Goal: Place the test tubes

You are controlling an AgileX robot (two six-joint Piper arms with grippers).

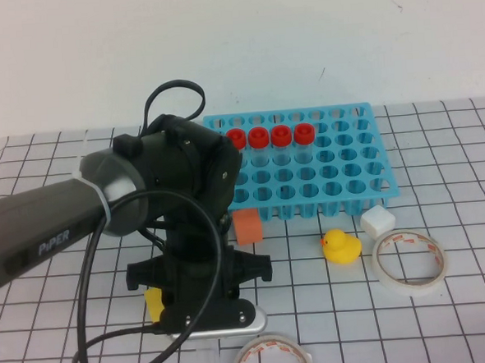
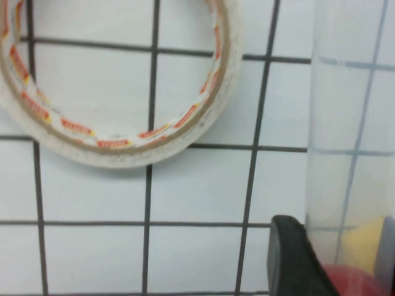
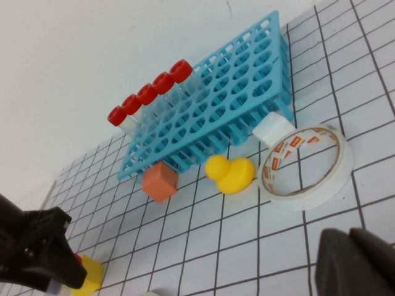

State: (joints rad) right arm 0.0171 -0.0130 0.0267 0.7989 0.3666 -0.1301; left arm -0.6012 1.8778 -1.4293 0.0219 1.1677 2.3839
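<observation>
A blue tube rack (image 1: 353,171) stands at the back of the table, with five red-capped test tubes (image 1: 270,137) in a middle row. The right wrist view shows the same rack (image 3: 247,80) and tubes (image 3: 148,95). My left gripper (image 1: 203,320) points down near the table's front edge. In the left wrist view this left gripper (image 2: 345,271) is shut on a clear test tube (image 2: 345,154) at its red cap (image 2: 349,280), with a black finger (image 2: 293,259) pressed to the cap's side. My right gripper (image 3: 355,262) is shut and holds nothing, low over the grid near the right tape roll.
An orange cube (image 1: 248,227), a yellow duck (image 1: 341,246) and a white cube (image 1: 377,219) lie in front of the rack. One tape roll (image 1: 409,260) is at the right, another (image 1: 272,356) beside the left gripper. A yellow block (image 1: 153,302) sits beside that gripper.
</observation>
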